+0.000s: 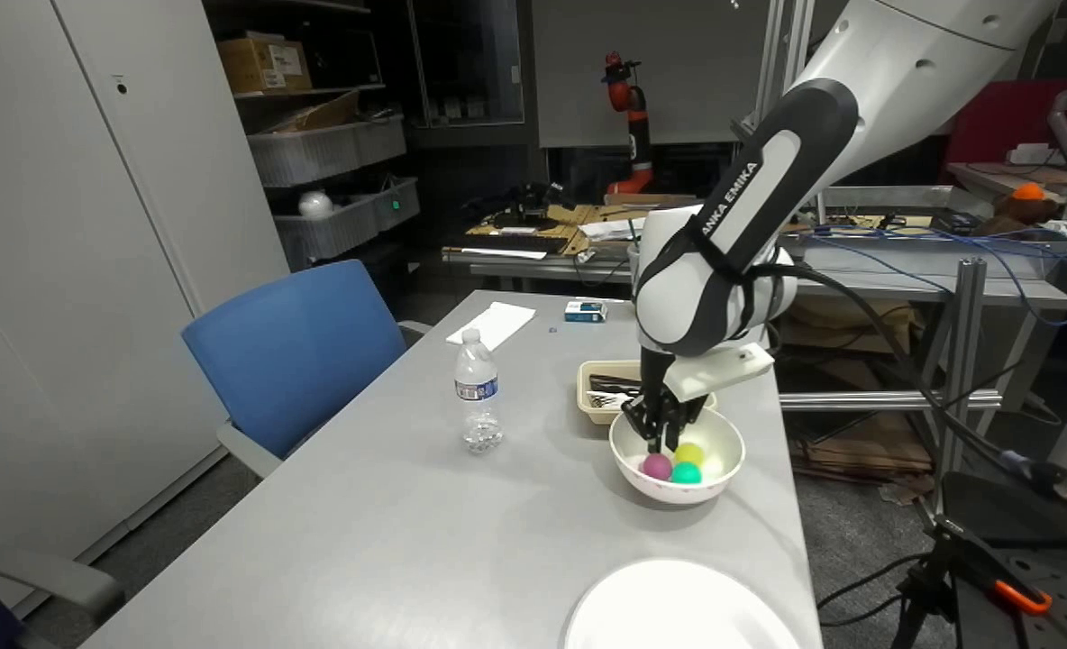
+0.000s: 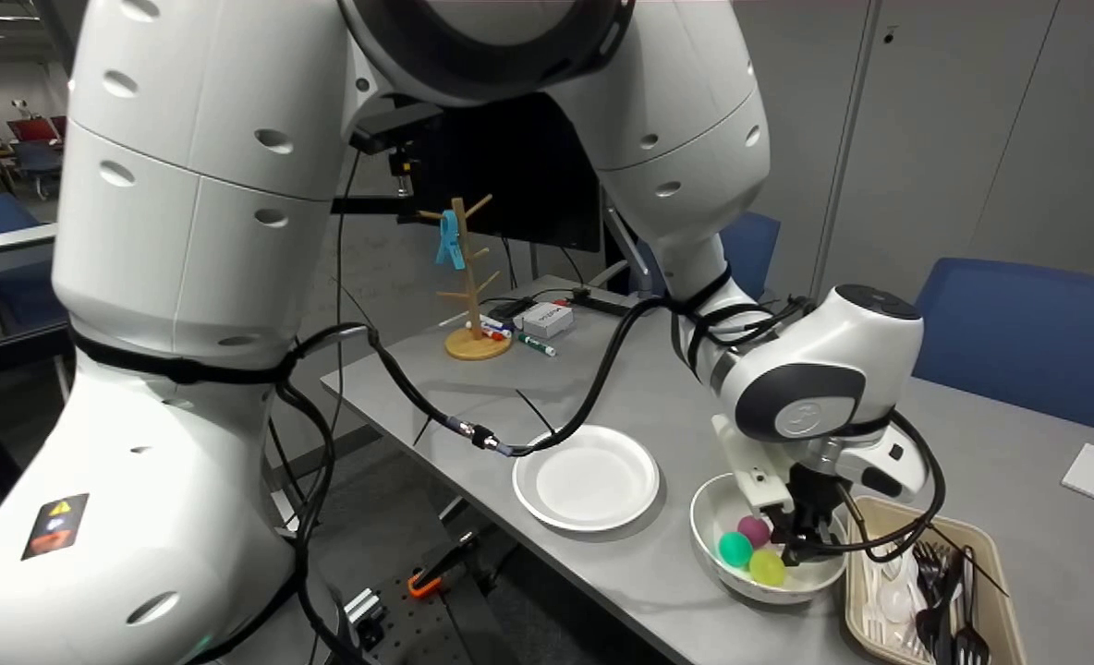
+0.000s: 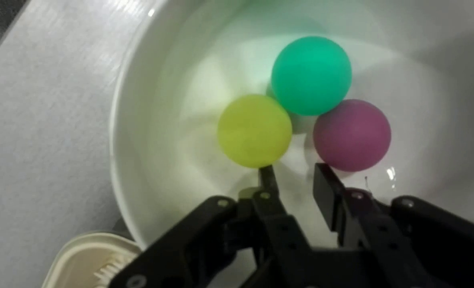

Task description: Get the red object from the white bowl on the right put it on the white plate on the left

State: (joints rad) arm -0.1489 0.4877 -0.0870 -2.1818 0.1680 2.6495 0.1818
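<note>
In an exterior view the white plate (image 1: 678, 613) bleaches out at five o'clock and the shelves (image 1: 308, 91) near eleven sit in gloom, while in the wrist view the bench (image 3: 53, 132) glares at eleven, shadow dims the white bowl (image 3: 157, 132) at three, and the claw (image 3: 293, 170) at six looks softly blurred.

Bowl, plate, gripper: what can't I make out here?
Bowl: wrist view, cut off by top and right edges, one side partly behind the gripper.
Plate: in an exterior view, cut off by the bottom edge.
Whether gripper touches pink ball: wrist view, depth lost looking down.
</note>
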